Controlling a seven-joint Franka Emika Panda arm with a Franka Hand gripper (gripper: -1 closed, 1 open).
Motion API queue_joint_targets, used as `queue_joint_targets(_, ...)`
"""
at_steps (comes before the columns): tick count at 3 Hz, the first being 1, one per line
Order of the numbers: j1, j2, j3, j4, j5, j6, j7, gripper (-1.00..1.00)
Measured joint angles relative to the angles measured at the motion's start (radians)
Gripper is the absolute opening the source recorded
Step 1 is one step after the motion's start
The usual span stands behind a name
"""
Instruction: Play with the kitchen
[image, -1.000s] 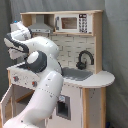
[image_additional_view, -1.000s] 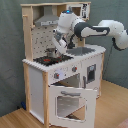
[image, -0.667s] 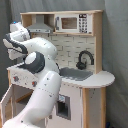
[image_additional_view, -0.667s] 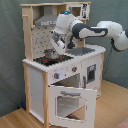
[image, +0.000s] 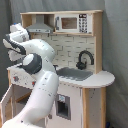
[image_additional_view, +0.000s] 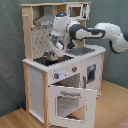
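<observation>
Tall light-wood and white toy kitchen (image_additional_view: 60, 85), likely rigid (oven door hangs open); gripper (image_additional_view: 52, 54) over stovetop's front edge, finger state unclear

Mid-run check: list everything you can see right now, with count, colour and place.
Kitchen: one, light wood and white panels, centre of both exterior views.
Stovetop: one, black with red rings, on the counter at the second exterior view's left.
Hood: one, grey, above the stovetop.
Microwave: one, white, top shelf.
Faucet: one, black, behind the sink.
Sink: one, grey, in the counter.
Oven door: one, white, windowed, hanging open.
Curtain: grey, backdrop.
Floor: wooden.
Arm: one, white, reaching across the counter.
Gripper: one, over the stovetop.
</observation>
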Motion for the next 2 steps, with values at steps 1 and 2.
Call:
queue_joint_targets(1,0.0,0.0,0.0,0.004,0.0,-0.035,0.0,-1.0)
queue_joint_targets(2,0.0,0.0,0.0,0.004,0.0,-0.036,0.0,1.0)
